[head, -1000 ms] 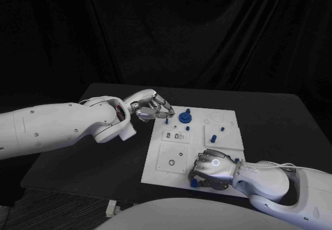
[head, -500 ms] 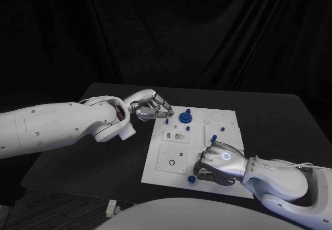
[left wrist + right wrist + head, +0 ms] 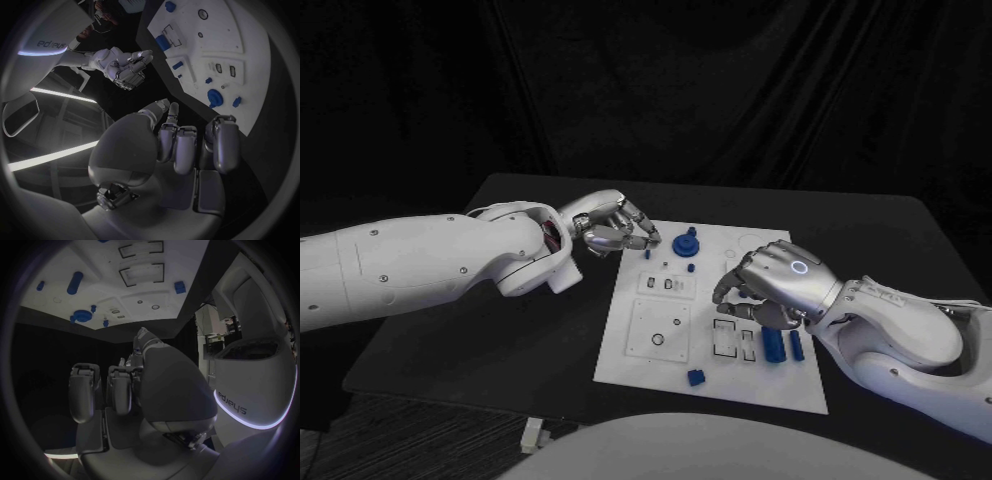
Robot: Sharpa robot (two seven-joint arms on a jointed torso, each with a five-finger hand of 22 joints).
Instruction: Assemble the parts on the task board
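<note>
White task board flanked by two hands: left hand clenched empty; right hand curled, contents untellable. Loose blue part at risk of being knocked if swept.

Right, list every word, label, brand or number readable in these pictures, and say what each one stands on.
"sharpa": dark lettering on the white torso casing in the right wrist view, seen upside down.
Same lettering on the white torso casing in the left wrist view, turned and partly cut off, not fully readable.
White rectangular task board: no readable text.
</note>
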